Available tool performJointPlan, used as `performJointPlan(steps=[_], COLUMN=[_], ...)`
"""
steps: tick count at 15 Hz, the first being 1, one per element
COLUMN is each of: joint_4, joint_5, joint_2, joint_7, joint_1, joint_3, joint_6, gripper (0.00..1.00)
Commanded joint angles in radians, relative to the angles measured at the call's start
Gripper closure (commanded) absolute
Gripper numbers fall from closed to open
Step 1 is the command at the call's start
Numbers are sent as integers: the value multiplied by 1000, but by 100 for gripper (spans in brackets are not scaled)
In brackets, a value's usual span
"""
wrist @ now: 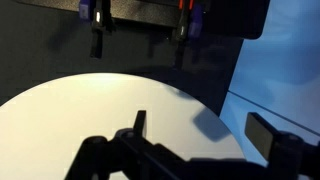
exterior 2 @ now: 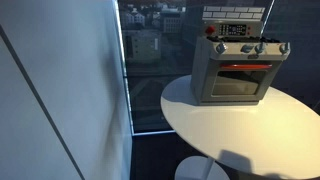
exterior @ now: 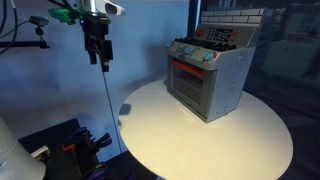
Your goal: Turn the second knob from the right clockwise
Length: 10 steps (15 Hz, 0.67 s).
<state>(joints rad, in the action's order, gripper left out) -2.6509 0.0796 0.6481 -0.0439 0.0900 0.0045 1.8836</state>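
A grey toy oven (exterior: 212, 82) stands on the round white table (exterior: 170, 130), with a row of small knobs (exterior: 195, 54) along its front top edge. It also shows in an exterior view (exterior 2: 235, 75), where the knob row (exterior 2: 252, 47) faces the camera; the second knob from the right (exterior 2: 260, 47) is small and its setting is too small to tell. My gripper (exterior: 102, 58) hangs high in the air, well away from the oven and beyond the table's edge. In the wrist view the gripper (wrist: 200, 130) is open and empty above the table edge.
A window with a dark city view (exterior 2: 150, 45) lies behind the oven. A blue wall panel (exterior 2: 60, 90) stands close to the table. Dark clamps are fixed to the black stand below the arm.
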Motion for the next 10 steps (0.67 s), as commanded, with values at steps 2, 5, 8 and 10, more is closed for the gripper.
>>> performJointPlan(steps=[2,5,8,10], joint_4=[1,1,18,35], joint_5=[4,4,1,-4], joint_2=[0,0,-8,-11], joint_7=[-4,-4,5,11], joint_1=[-8,-8,-13,-17], joint_3=[8,8,10,13], joint_6=[-2,-2,-2,7], gripper=[0,0,0,0])
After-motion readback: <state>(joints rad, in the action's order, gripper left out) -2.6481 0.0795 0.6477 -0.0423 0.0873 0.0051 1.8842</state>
